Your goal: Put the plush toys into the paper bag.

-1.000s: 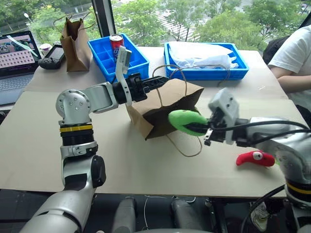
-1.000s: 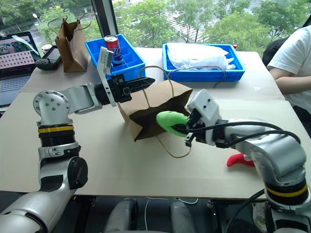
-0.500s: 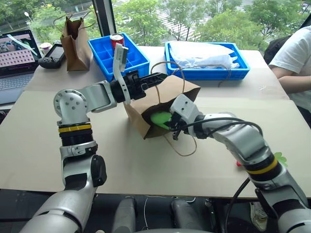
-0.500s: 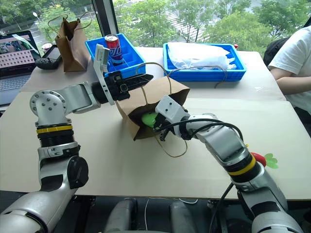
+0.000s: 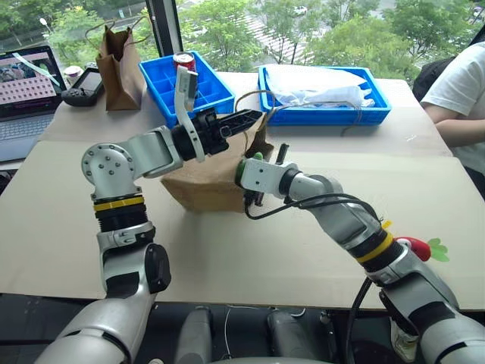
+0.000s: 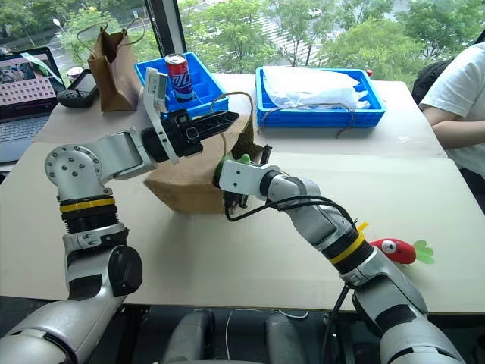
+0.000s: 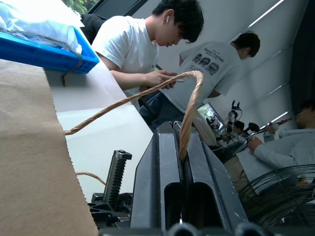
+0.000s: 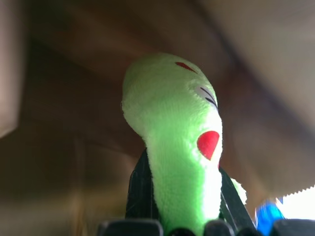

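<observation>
Right wrist view shows green plush toy (image 8: 172, 142) inside paper bag (image 5: 204, 186).

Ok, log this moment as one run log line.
left gripper: shut on bag handle | right gripper: holding green plush inside paper bag | red plush: on table

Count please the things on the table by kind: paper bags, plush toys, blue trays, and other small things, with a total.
Paper bags: 2, the wide paper bag and a darker bag.
Plush toys: 2, green plush toy and red plush toy.
Blue trays: 2, left tray and right tray.
Others: 5, soda can, laptop, game controller, cup, white plastic bag.
Total: 11.
</observation>
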### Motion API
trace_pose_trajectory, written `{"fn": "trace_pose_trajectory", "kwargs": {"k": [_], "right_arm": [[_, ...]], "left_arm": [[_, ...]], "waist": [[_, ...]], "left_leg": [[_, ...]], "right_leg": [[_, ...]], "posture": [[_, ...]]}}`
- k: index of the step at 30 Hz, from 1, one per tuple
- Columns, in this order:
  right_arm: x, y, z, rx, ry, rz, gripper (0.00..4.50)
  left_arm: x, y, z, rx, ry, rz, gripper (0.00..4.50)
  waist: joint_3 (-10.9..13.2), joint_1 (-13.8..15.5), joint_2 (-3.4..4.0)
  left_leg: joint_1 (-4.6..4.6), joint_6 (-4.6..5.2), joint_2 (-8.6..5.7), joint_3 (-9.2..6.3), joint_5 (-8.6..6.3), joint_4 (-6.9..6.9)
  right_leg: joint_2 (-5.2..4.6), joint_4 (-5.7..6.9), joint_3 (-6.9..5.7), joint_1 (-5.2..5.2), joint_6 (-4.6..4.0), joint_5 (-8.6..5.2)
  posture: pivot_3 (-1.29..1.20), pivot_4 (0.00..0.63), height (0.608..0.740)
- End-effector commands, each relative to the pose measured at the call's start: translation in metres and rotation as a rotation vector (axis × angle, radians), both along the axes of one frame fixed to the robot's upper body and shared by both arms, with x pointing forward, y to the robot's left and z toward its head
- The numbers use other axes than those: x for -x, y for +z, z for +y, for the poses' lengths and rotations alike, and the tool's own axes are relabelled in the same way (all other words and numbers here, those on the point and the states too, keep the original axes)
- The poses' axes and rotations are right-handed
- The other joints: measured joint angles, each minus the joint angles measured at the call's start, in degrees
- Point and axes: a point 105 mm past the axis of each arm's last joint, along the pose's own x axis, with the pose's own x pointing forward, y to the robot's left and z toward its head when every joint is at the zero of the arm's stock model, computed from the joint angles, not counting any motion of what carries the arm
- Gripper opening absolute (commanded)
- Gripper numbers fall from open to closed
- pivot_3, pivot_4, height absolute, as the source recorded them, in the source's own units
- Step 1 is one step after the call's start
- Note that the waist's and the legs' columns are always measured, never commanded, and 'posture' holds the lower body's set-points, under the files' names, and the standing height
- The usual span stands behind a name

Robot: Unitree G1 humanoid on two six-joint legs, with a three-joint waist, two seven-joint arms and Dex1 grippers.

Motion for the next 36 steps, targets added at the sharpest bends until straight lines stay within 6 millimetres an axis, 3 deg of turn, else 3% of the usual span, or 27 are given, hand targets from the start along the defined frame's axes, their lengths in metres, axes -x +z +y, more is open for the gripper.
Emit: {"fn": "trace_pose_trajectory", "kwargs": {"k": [1,5,9,13,18,20,23,25,31,36], "right_arm": [[0.010,0.029,0.016,0.042,0.124,-0.178,0.01],[0.015,0.031,0.005,0.035,0.124,-0.103,0.01],[0.045,0.052,0.010,-0.004,0.260,-0.118,0.01],[0.069,0.043,0.004,0.139,0.352,-0.141,0.01],[0.086,0.038,-0.002,0.203,0.402,-0.122,0.01],[0.080,0.037,-0.010,0.224,0.356,-0.117,0.01],[0.052,0.041,-0.057,0.250,0.141,-0.081,0.01],[0.046,0.047,-0.075,0.252,0.074,-0.083,0.01],[0.040,0.052,-0.108,0.186,-0.073,-0.013,0.01],[0.036,0.061,-0.120,0.039,-0.166,0.003,0.01]], "left_arm": [[0.006,0.014,-0.001,0.024,-0.013,-0.050,0.00],[0.006,0.014,-0.001,0.022,-0.010,-0.053,0.00],[0.004,0.014,0.000,0.022,0.001,-0.052,0.00],[0.004,0.016,-0.006,0.037,-0.012,-0.054,0.00],[0.004,0.019,-0.015,0.058,-0.033,-0.054,0.00],[0.005,0.019,-0.018,0.063,-0.041,-0.055,0.00],[0.006,0.020,-0.021,0.069,-0.053,-0.058,0.00],[0.007,0.021,-0.019,0.068,-0.053,-0.059,0.00],[0.010,0.025,-0.014,0.064,-0.066,-0.072,0.00],[0.015,0.025,-0.014,0.065,-0.085,-0.075,0.00]], "waist": [[0.00,-0.06,0.00],[0.00,-0.23,0.00],[0.00,-0.09,0.00],[0.00,0.03,0.00],[0.01,0.57,-0.01],[0.01,0.63,-0.02],[0.01,1.03,-0.02],[0.02,1.29,-0.03],[0.02,1.04,-0.03],[0.02,1.05,-0.03]], "left_leg": [[0.00,0.00,0.00,0.00,0.00,0.00],[0.03,-0.03,0.02,-0.02,0.02,-0.01],[0.02,-0.05,0.00,-0.03,0.03,-0.01],[0.03,-0.05,0.00,-0.04,0.03,-0.01],[0.05,-0.06,-0.01,-0.04,0.03,0.01],[0.07,-0.07,-0.01,-0.04,0.04,0.01],[0.07,-0.07,-0.02,-0.04,0.04,0.01],[0.07,-0.07,-0.04,-0.03,0.04,0.02],[0.07,-0.06,-0.05,-0.03,0.04,-0.03],[0.08,-0.07,-0.07,-0.03,0.05,-0.02]], "right_leg": [[0.00,0.01,0.00,-0.01,0.00,0.00],[0.02,0.12,-0.02,-0.02,0.00,0.00],[0.01,0.13,-0.01,-0.02,0.00,0.00],[0.01,0.11,-0.04,0.00,0.01,0.00],[0.01,0.09,-0.04,0.04,0.01,-0.01],[0.01,0.12,-0.02,0.03,0.00,0.00],[0.01,0.11,-0.02,0.04,0.01,0.00],[-0.01,0.08,-0.02,0.06,0.00,0.00],[-0.03,0.04,-0.03,0.06,0.01,-0.01],[-0.04,0.06,-0.01,0.06,0.00,0.00]], "posture": [[0.00,0.150,0.704],[0.00,0.150,0.704],[0.00,0.150,0.704],[0.00,0.150,0.704],[0.00,0.150,0.704],[0.00,0.150,0.704],[0.00,0.150,0.704],[0.00,0.150,0.704],[0.00,0.150,0.704],[0.00,0.150,0.704]]}}
